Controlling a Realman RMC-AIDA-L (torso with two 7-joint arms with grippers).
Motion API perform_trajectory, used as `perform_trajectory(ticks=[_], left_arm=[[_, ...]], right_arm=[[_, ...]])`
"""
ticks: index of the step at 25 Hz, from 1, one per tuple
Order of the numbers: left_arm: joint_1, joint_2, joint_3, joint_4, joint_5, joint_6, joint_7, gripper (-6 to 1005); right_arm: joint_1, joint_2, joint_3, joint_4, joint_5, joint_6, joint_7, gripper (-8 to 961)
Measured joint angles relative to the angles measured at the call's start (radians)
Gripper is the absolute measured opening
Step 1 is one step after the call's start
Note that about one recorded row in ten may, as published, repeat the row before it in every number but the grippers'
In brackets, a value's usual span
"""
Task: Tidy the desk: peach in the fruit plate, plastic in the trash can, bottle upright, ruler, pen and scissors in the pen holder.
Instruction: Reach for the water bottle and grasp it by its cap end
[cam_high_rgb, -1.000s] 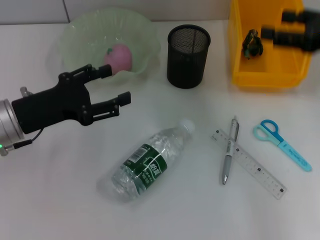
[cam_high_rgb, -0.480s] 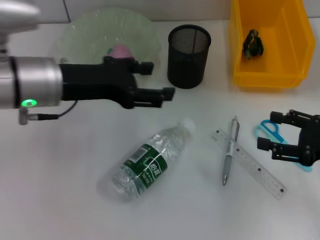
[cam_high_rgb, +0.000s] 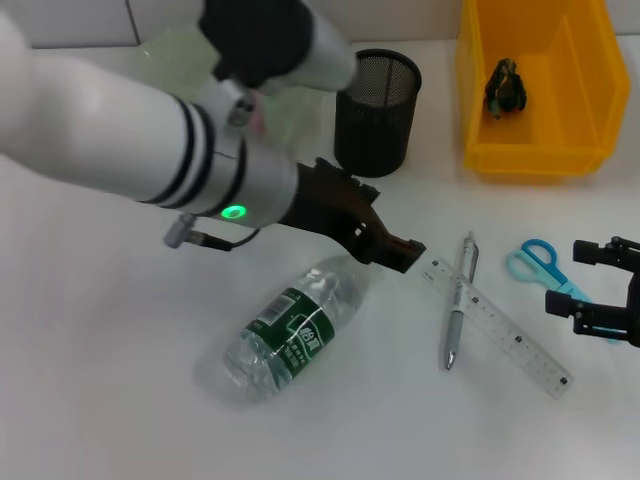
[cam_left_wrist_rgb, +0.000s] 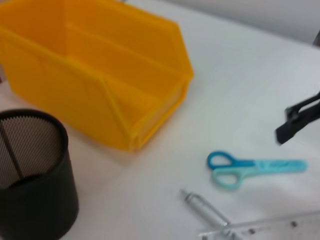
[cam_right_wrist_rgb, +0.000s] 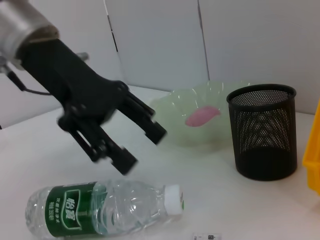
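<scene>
Two grippers are out over the desk (cam_high_rgb: 90, 400), both with jaws spread and nothing held; the left gripper (cam_high_rgb: 385, 245) hangs just above the cap end of the bottle (cam_high_rgb: 290, 332), which lies on its side with the cap toward the pen holder (cam_high_rgb: 376, 112); the right gripper (cam_high_rgb: 600, 285) waits well to the right of the bottle, just beside the blue scissors (cam_high_rgb: 562, 287). The peach (cam_right_wrist_rgb: 202, 116) already sits in the fruit plate (cam_right_wrist_rgb: 175, 107), beyond the bottle; a dark crumpled scrap (cam_high_rgb: 504, 87) lies in the trash can (cam_high_rgb: 535, 150), to the right of the pen holder; the pen (cam_high_rgb: 458, 312) and ruler (cam_high_rgb: 497, 326) lie crossed on the desk between the bottle and the scissors. The step in hand looks to be standing the bottle up; done well, the left gripper would likely close across the neck or upper body just below the cap, squarely and not so hard as to crush the thin plastic; tipping it about its base and releasing only once the base sits flat should keep it from rolling toward the pen and ruler.
</scene>
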Motion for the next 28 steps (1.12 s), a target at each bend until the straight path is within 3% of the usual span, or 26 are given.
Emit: perform_trajectory(ticks=[10, 28], left_arm=[[-0.124, -0.001, 0.061, -0.195, 0.029, -0.088, -0.050, 699], [-0.189, -0.001, 0.102, -0.407, -0.004, -0.194, -0.040, 682]], right_arm=[[0.013, 0.006, -0.001, 0.006, -0.009, 0.010, -0.013, 826], [0.025, 0.009, 0.000, 0.016, -0.011, 0.012, -0.014, 825]])
